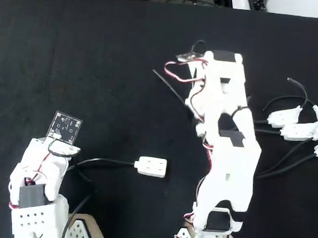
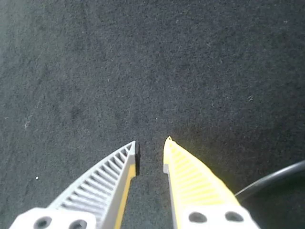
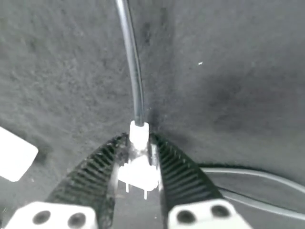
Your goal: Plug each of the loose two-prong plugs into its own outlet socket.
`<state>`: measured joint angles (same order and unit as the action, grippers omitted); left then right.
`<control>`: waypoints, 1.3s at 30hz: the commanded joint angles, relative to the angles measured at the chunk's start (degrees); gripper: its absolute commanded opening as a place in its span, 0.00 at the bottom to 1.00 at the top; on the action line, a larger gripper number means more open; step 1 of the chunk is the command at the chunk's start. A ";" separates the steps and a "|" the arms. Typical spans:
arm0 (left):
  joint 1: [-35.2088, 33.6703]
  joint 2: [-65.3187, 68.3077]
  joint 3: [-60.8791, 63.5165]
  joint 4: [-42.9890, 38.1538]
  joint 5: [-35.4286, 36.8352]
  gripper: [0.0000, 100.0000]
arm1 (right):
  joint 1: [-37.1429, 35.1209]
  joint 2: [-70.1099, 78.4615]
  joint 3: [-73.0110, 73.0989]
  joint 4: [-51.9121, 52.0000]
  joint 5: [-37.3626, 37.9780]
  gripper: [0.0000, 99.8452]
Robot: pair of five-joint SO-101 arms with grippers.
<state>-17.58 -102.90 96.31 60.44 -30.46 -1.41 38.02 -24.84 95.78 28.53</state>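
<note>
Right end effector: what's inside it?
A white two-prong plug sits pinched inside the right end effector, its black cord leading away. The fingers cover the plug's sides.

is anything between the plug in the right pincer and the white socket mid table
Nothing visible does. The right pincer grips the plug, and the socket lies uncovered on the table.

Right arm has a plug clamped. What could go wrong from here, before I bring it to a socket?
1. In the right gripper, the plug has its prongs pointing back toward the wrist camera, so it may need regripping before insertion.
2. The outlet socket lies loose on the cloth. The left gripper is nearly shut and apart from it, so a push may slide it.
</note>
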 commanded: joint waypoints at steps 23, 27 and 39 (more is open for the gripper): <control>-0.22 -0.35 1.10 -0.70 -0.53 0.11 | -2.99 7.34 -16.31 5.10 4.40 0.16; -0.22 -0.35 1.10 -0.70 -0.53 0.11 | -1.85 7.69 -14.81 5.10 9.49 0.16; -0.22 -0.35 1.10 -0.70 -0.53 0.11 | -5.01 7.78 -5.14 2.99 11.16 0.16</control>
<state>-17.58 -102.90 96.31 60.44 -30.46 -4.31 46.20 -31.60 98.86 39.87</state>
